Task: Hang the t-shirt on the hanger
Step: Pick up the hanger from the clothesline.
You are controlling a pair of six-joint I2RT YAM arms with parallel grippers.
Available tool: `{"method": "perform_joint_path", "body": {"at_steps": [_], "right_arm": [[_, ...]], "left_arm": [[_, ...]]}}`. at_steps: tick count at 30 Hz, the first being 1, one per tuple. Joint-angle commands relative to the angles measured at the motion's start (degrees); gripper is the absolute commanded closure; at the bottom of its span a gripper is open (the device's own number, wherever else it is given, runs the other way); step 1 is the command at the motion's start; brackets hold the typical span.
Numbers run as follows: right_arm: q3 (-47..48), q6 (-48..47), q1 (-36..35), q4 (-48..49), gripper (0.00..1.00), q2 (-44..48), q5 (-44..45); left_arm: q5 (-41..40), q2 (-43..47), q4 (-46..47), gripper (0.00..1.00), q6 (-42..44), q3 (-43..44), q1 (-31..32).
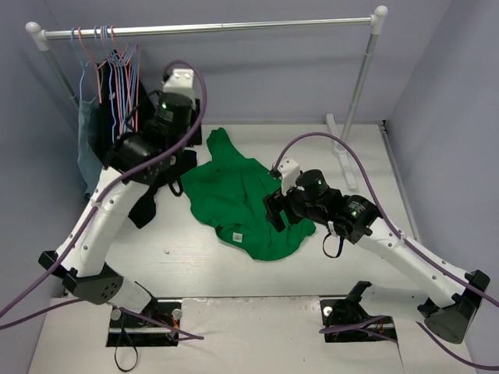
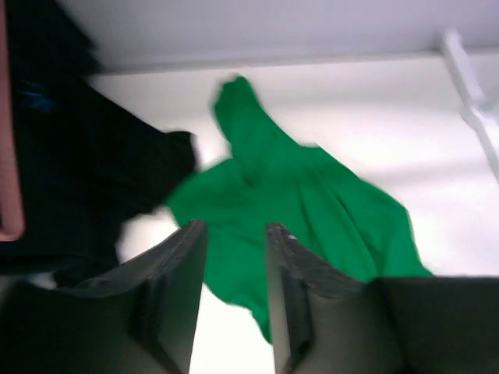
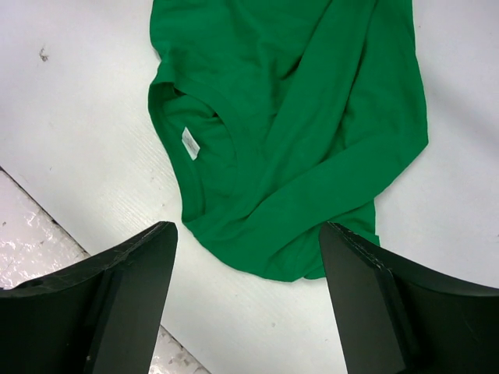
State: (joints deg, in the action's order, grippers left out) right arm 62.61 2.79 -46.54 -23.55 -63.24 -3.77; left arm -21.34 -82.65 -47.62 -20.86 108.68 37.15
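Note:
The green t-shirt (image 1: 242, 195) lies crumpled on the white table, with its white neck label (image 1: 238, 234) towards the near edge. It also shows in the left wrist view (image 2: 296, 195) and in the right wrist view (image 3: 296, 117). My right gripper (image 3: 248, 230) is wide open and empty, hovering high above the shirt's right side. My left gripper (image 2: 234, 227) is open by a narrow gap and empty, raised at the rack's left end, left of the shirt. A salmon wire hanger (image 1: 99, 74) hangs on the rail among the blue ones. A blurred pink strip (image 2: 8, 156) shows at the frame edge.
A clothes rail (image 1: 210, 27) spans the back, its right post (image 1: 362, 70) and foot (image 1: 343, 152) standing right of the shirt. Blue wire hangers (image 1: 117, 70), a grey-blue garment (image 1: 87, 140) and a black garment (image 1: 148, 199) hang at the left.

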Motion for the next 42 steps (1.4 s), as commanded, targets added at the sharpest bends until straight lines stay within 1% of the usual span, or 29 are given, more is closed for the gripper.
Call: {"method": "perform_joint_path", "body": {"at_steps": [1, 2, 3, 4, 6, 9, 12, 15, 21, 33, 37, 42], "right_arm": [[2.34, -0.59, 0.05, 2.9, 0.25, -0.04, 1.31], [2.34, -0.5, 0.14, 2.9, 0.25, 0.05, 1.22], [2.25, -0.59, 0.05, 2.81, 0.25, 0.22, 1.22], [1.91, -0.5, 0.05, 2.9, 0.25, 0.4, 1.13], [1.29, -0.5, 0.14, 3.6, 0.24, 1.19, 1.05], [0.32, -0.24, 0.14, 4.13, 0.24, 2.16, 0.61], [-0.47, -0.15, 0.14, 4.21, 0.24, 2.69, 0.43], [-1.17, 0.2, 0.14, 4.04, 0.24, 3.12, -0.09], [-2.58, 0.29, 0.14, 3.25, 0.24, 3.83, -0.45], [-2.75, 0.55, 0.14, 3.34, 0.23, 3.21, -0.1], [-3.28, 0.64, 0.05, 3.42, 0.23, 2.95, -0.1], [-3.46, 0.55, 0.14, 3.69, 0.23, 2.6, -0.01]], "left_arm": [[-9.51, -4.52, -10.74, 0.7, 6.27, 13.07, -5.84], [-7.85, -5.49, -11.88, 0.72, 5.66, 15.66, -8.03], [-7.4, -7.16, -13.63, 0.72, 4.27, 17.86, -11.62], [-7.57, -7.69, -13.99, 0.72, 3.9, 20.4, -12.88], [-8.1, -8.4, -14.26, 0.72, 3.9, 21.22, -15.07], [-8.36, -8.67, -15.31, 0.72, 3.46, 21.04, -16.14], [-9.41, -8.06, -15.58, 0.74, 3.2, 18.77, -17.02], [-10.38, -7.44, -16.01, 0.74, 2.67, 16.91, -18.34], [-12.23, -6.03, -14.43, 0.74, 3.37, 14.63, -18.95], [-8.02, -7.61, -14.52, 0.74, 3.2, 13.13, -23.69], [-3.72, -8.05, -13.38, 0.74, 3.11, 11.99, -25.8], [-2.3, -8.66, -12.5, 0.74, 3.28, 10.94, -26.07]]}}
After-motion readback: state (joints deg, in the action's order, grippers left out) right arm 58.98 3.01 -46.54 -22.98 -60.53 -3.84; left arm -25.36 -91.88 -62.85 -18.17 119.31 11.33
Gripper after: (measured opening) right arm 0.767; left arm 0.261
